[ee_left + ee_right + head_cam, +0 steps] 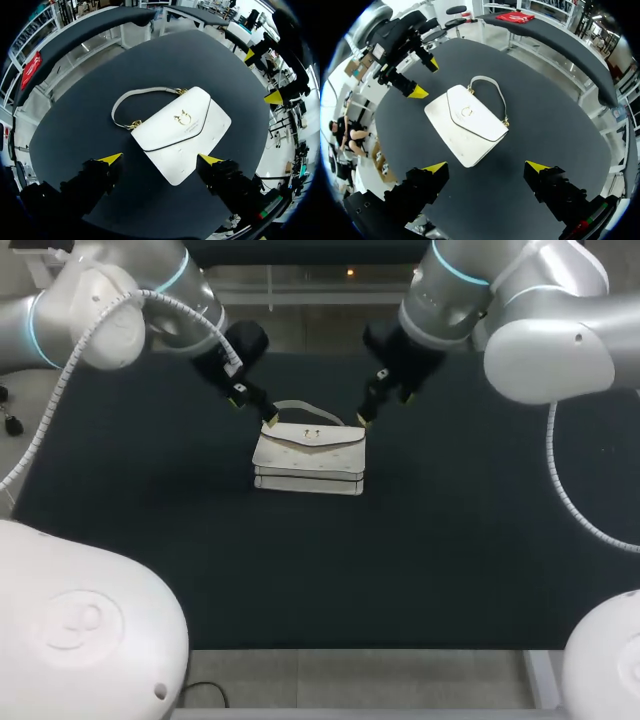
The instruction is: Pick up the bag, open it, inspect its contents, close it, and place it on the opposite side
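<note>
A white handbag (309, 453) with a flap, a gold clasp and a thin strap (300, 407) lies flat and closed in the middle of the dark table. My left gripper (255, 408) hovers open just off the bag's far left corner. My right gripper (385, 400) hovers open off its far right corner. Neither touches the bag. In the left wrist view the bag (180, 132) lies ahead of and below my open left gripper (161, 159), with the right gripper (262, 76) beyond it. In the right wrist view the bag (467, 125) lies ahead of my open right gripper (486, 166), opposite the left gripper (426, 77).
The black table mat (480, 550) spreads out on all sides of the bag, with nothing else lying on it. The bag's strap (127, 97) rests on the mat on the bag's far side.
</note>
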You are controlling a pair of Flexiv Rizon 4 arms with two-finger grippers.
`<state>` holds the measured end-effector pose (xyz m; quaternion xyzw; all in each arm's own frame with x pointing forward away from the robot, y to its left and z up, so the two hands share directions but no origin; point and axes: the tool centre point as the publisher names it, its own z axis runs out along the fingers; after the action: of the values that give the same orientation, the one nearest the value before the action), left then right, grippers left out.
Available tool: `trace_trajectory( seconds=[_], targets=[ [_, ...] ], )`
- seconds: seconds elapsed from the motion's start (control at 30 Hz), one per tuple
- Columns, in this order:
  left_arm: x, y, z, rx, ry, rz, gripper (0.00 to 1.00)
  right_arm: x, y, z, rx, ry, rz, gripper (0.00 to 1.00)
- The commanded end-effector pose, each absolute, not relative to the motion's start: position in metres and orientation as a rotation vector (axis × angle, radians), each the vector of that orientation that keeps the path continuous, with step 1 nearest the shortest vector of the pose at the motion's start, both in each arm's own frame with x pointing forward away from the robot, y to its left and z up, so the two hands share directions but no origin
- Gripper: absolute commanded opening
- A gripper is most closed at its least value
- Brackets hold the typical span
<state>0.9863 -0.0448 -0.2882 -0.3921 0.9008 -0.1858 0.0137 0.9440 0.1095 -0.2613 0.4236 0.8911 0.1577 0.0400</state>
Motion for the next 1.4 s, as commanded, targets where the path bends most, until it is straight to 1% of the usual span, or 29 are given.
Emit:
trace_trajectory(
  seconds=[0.03, 0.07, 0.1, 0.2, 0.37, 0.63, 0.87, 1.37, 1.4],
  targets=[
    [0.989, -0.049, -0.287, -1.680, 2.674, -0.469, 1.00, 0.946, 0.111, -0.260, 1.485, 2.666, 0.486, 1.00],
    [0.989, -0.049, -0.287, -1.680, 2.674, -0.469, 1.00, 0.947, 0.113, -0.258, 1.566, 2.638, 0.556, 1.00],
    [0.991, -0.050, -0.285, -1.846, 2.578, -0.465, 1.00, 0.949, 0.113, -0.257, 1.657, 2.617, 0.587, 1.00],
    [0.992, -0.050, -0.288, -2.154, 2.415, -0.441, 1.00, 0.948, 0.111, -0.258, 1.784, 2.579, 0.672, 1.00],
    [0.984, -0.040, -0.296, -2.387, 2.346, -0.562, 1.00, 0.945, 0.102, -0.263, 1.988, 2.510, 0.818, 1.00],
    [0.991, -0.036, -0.310, -2.498, 2.331, -0.736, 1.00, 0.944, 0.104, -0.271, 2.140, 2.422, 0.878, 1.00],
    [0.998, -0.031, -0.326, -2.591, 2.354, -0.987, 1.00, 0.947, 0.109, -0.279, 2.218, 2.396, 0.958, 1.00],
    [1.000, -0.031, -0.327, -2.573, 2.392, -0.985, 1.00, 0.950, 0.112, -0.281, 2.274, 2.331, 0.919, 1.00],
    [1.000, -0.032, -0.328, -2.584, 2.388, -1.031, 1.00, 0.954, 0.114, -0.286, 2.302, 2.329, 0.892, 1.00]
  ],
)
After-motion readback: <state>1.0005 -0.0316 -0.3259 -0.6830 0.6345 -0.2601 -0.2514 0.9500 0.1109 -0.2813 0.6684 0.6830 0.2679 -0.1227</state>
